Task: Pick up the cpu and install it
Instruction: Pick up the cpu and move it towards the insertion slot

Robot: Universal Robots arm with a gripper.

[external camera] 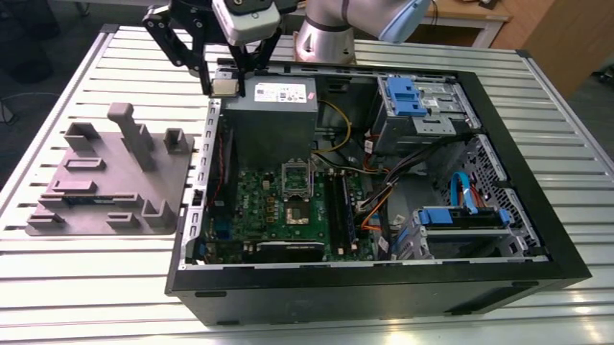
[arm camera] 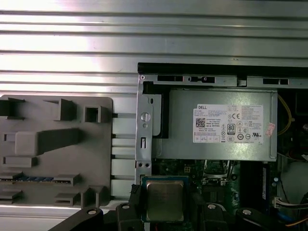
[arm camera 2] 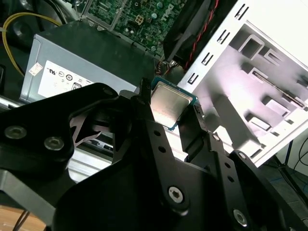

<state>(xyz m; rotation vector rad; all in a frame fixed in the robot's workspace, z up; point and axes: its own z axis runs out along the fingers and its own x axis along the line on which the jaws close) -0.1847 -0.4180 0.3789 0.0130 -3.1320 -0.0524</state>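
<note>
The cpu [external camera: 223, 88] is a small square chip with a shiny metal top, and my gripper [external camera: 223, 83] is shut on it. I hold it in the air over the rear corner of the open computer case [external camera: 384, 279], on the exterior view's left, beside the grey power supply [external camera: 273, 118]. Both wrist views show the cpu [arm camera 2: 168, 107] [arm camera: 164, 199] pinched by its edges between the black fingers [arm camera 2: 192, 130]. The green motherboard [external camera: 331, 215] lies lower in the case. Its socket [external camera: 295, 208] sits open with the metal latch frame raised.
A grey moulded fixture tray [external camera: 106, 180] lies on the slatted metal table [external camera: 86, 287], on the exterior view's left of the case. Blue drive cages [external camera: 413, 97] and loose cables [external camera: 384, 194] fill the case's other side. The arm's base [external camera: 326, 36] stands behind the case.
</note>
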